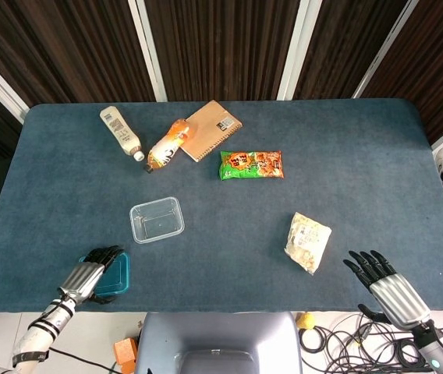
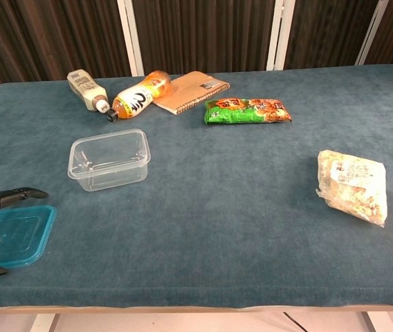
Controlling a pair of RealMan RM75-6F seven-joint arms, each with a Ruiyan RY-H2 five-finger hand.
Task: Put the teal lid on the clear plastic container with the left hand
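Note:
The teal lid (image 1: pixel 118 273) lies flat near the table's front left corner; in the chest view the lid (image 2: pixel 10 235) is at the far left. My left hand (image 1: pixel 89 278) hovers over its left part, covering much of it. In the chest view its fingers (image 2: pixel 6 196) reach past the lid's far edge, and the thumb shows by the near edge. The lid still rests on the cloth. The clear plastic container (image 1: pixel 157 220) stands open and empty just beyond it, also visible as the container (image 2: pixel 108 160). My right hand (image 1: pixel 385 287) is spread open over the table's front right edge, holding nothing.
On the blue table (image 1: pixel 346 171), a white bottle (image 1: pixel 120 132), an orange drink bottle (image 1: pixel 167 144) and a brown notebook (image 1: pixel 212 129) lie at the back. A green snack pack (image 1: pixel 251 164) is in the middle, and a clear snack bag (image 1: pixel 307 241) lies at the right front.

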